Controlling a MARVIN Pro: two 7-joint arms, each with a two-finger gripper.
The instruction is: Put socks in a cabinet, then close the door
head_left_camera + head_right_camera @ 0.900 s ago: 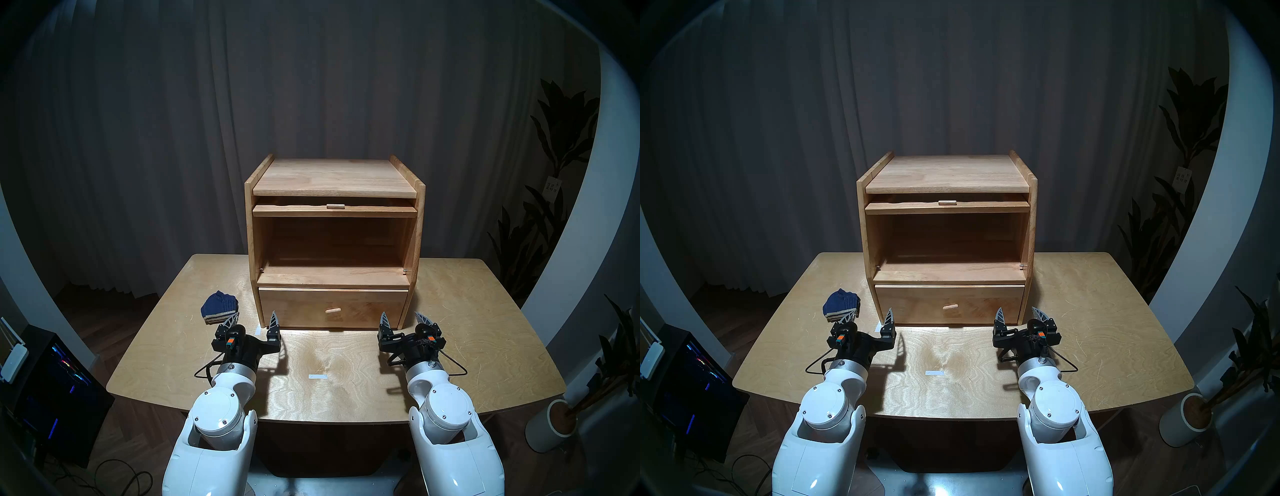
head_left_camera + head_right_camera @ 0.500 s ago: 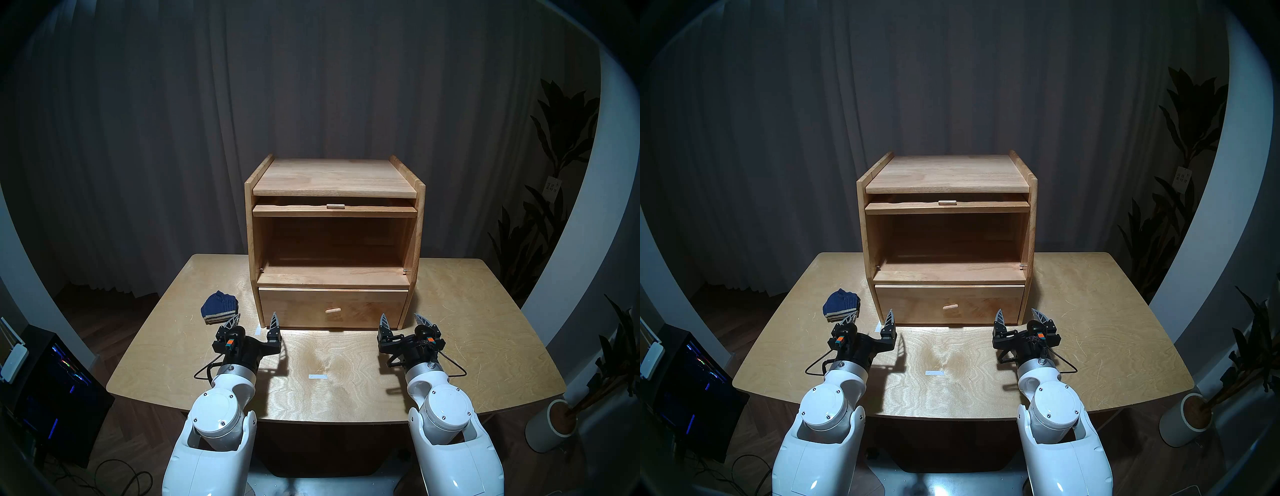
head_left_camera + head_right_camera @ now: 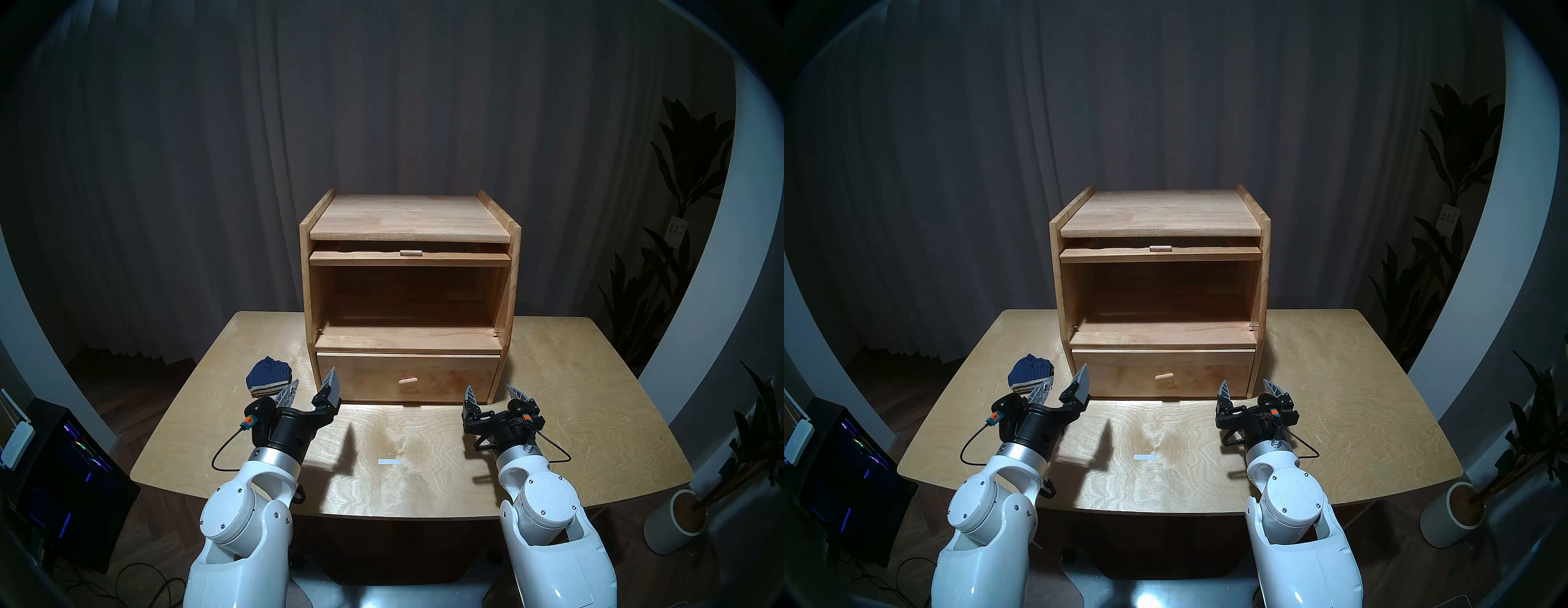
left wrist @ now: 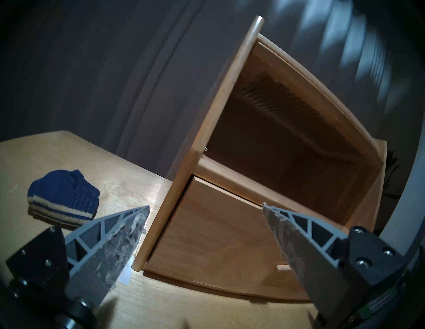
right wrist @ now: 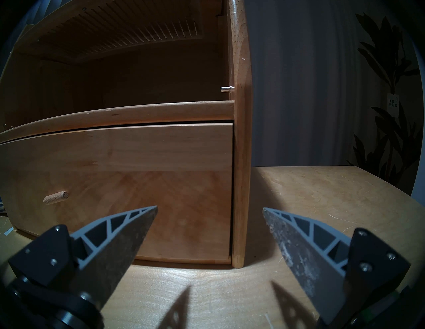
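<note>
Rolling since prev frame: left hand [image 3: 311,385], wide, empty, nr socks [image 3: 268,376]; right hand [image 3: 495,392] wide, unmoved.

Before me stands a light plywood desk [image 3: 572,382]. On it, toward the back, rests the wooden cabinet [image 3: 409,216]; the folded navy socks [image 3: 268,375] lie just left of its base, apart from it. A white tape strip [image 3: 389,461] sits mid-desk, another [image 3: 316,405] near the cabinet's front-left corner.
</note>
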